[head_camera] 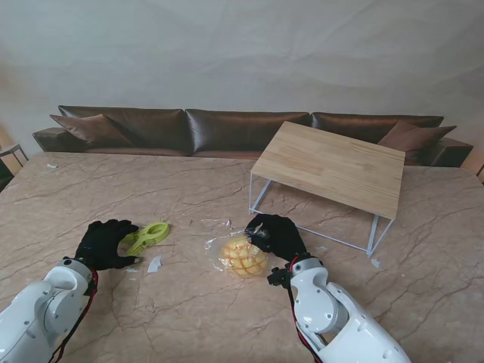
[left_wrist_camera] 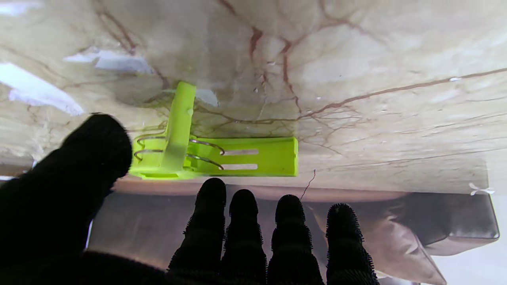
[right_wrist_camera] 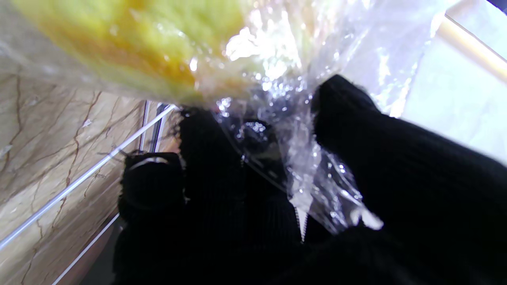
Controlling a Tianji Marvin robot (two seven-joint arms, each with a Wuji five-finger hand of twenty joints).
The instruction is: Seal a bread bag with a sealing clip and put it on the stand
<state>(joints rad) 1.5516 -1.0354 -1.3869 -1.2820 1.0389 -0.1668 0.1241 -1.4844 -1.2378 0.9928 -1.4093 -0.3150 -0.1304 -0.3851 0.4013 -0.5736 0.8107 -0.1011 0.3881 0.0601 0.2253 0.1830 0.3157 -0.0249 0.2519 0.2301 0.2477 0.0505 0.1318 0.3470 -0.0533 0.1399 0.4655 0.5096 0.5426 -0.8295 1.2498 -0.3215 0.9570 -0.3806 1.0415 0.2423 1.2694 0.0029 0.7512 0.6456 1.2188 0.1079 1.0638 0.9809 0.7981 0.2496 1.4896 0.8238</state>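
- Rising from the near corners of the stand's view, both white arms are reaching out over the marble desk (head_camera: 189, 318).
- Resting on the desk at the left, the left hand (head_camera: 106, 243) is lying palm down with its fingers (left_wrist_camera: 243, 213) spread and holding nothing; its thumb is sitting just beside the spring end of the clip.
- Lying right next to that hand, on its right side, the green sealing clip (head_camera: 147, 237) is resting on the desk, with one arm flat and the other sticking up in the left wrist view (left_wrist_camera: 233, 156).
- Sitting near the middle of the desk, the bread bag (head_camera: 240, 255) is holding a yellow bun.
- Closing on the bag's bunched clear neck, the right hand (head_camera: 277, 236) is pinching the plastic (right_wrist_camera: 313, 174) between thumb and fingers.
- Standing farther from me on the right, the wooden stand (head_camera: 333, 166) is sitting on thin white legs, apart from the bag.
- Running along the far edge, a brown sofa (head_camera: 227, 128) is lining the wall.
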